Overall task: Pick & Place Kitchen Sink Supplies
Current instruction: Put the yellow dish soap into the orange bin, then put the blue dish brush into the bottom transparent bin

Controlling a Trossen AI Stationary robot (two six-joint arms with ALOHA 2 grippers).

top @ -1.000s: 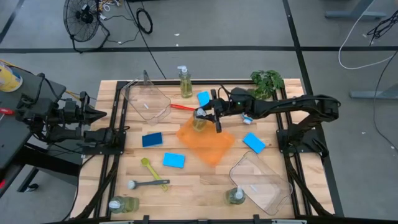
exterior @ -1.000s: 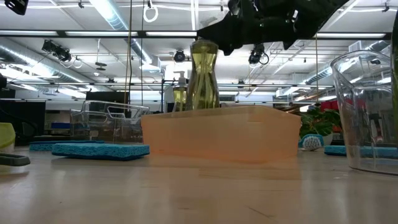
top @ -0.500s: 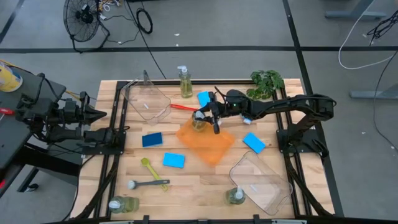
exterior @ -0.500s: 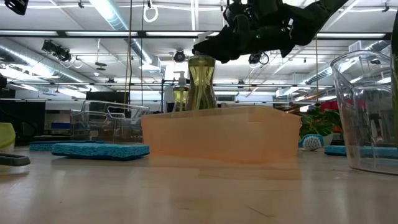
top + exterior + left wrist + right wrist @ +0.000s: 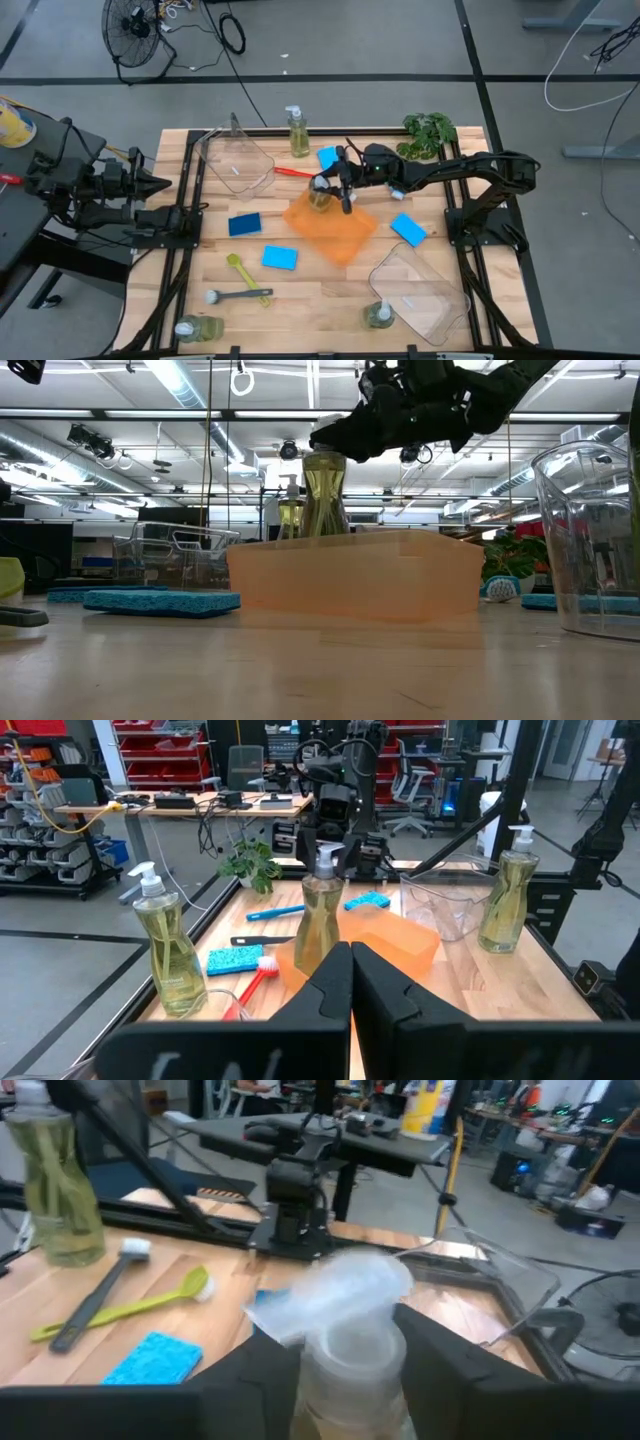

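Your right gripper sits over the orange bin mid-tabletop, at the pump bottle standing in that bin. The high view can't settle the grip; the right wrist view does: the fingers stand either side of the bottle's neck with gaps showing, so apart, not clamped. The low view shows the bottle upright behind the bin wall, gripper at its top. Your left gripper waits off the tabletop's left edge; the left wrist view shows its fingers pressed together, holding nothing. The left wrist view shows the red brush lying against the bin. Other bottles: far edge, near left corner, near edge beside a clear bin. Blue sponges lie scattered around the bin.
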